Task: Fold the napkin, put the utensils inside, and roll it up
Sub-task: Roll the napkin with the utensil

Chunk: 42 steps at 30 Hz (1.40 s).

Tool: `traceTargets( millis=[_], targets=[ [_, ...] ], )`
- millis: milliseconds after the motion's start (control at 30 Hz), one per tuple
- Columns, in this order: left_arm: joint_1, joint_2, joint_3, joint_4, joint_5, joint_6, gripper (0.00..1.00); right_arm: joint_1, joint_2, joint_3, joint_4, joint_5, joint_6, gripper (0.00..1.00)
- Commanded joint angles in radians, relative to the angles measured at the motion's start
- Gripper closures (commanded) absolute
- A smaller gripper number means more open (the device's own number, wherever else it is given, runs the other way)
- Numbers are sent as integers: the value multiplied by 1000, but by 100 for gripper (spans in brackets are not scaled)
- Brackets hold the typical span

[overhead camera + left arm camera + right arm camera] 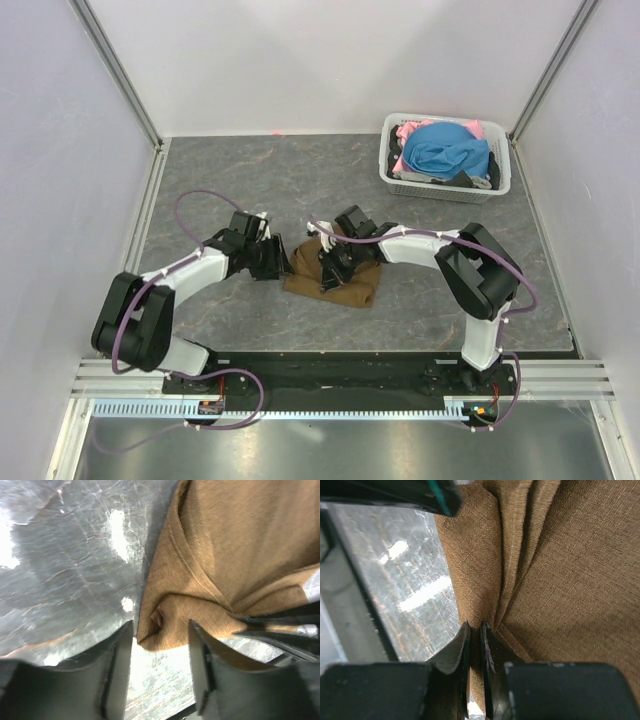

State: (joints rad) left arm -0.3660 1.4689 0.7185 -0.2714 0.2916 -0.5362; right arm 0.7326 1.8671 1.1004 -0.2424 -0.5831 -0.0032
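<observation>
table (250, 180): grey, marbled, walled on three sides. both arms reach in toward the middle.

napkin (350, 290): brown cloth, lying bunched and creased at the centre of the table, between the two wrists. not flat; several folds run across it. its left edge sits just beside the left arm's fingers, and its upper middle is under the right arm's wrist.

left gripper (272, 260): low at the napkin's left edge. in the left wrist view the left gripper (161, 630) has its fingers (117, 675) spread apart, with a rounded corner of the napkin (240, 540) lying in the gap. the cloth is not clamped; bare table shows beside and below the corner.

right gripper (330, 268): down on the napkin near its middle. in the right wrist view the right gripper (475, 630) has its fingers (457, 655) pressed nearly together, pinching a raised fold of the napkin (560, 580); creases fan out from the pinch, and brown cloth shows in the narrow slit between the fingers.

basket (440, 189): white, at the far right corner, well apart from the napkin, holding blue and pink clothes (445, 150).
</observation>
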Motion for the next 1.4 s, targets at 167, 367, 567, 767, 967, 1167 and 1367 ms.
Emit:
traceTargets(
  millis=[167, 367, 567, 767, 967, 1167, 1367],
  targets=[
    [41, -194, -148, 130, -56, -11, 33, -93, 161, 7, 34, -175, 3, 93],
    [53, -153, -197, 271, 18, -56, 33, -117, 214, 12, 34, -190, 34, 96],
    [53, -78, -212, 400, 67, -82, 36, -121, 234, 12, 34, -193, 32, 96],
    [55, -13, -234, 451, 112, -99, 51, -127, 237, 10, 37, -190, 35, 96],
    [55, -7, -272, 468, 139, -102, 74, -133, 242, 19, 38, -190, 40, 95],
    [53, 21, -271, 471, 173, -97, 98, -134, 190, 32, 37, -156, 65, 85],
    [53, 24, -248, 396, 167, -79, 98, -118, 2, 36, -1, -40, 50, 48]
  ],
)
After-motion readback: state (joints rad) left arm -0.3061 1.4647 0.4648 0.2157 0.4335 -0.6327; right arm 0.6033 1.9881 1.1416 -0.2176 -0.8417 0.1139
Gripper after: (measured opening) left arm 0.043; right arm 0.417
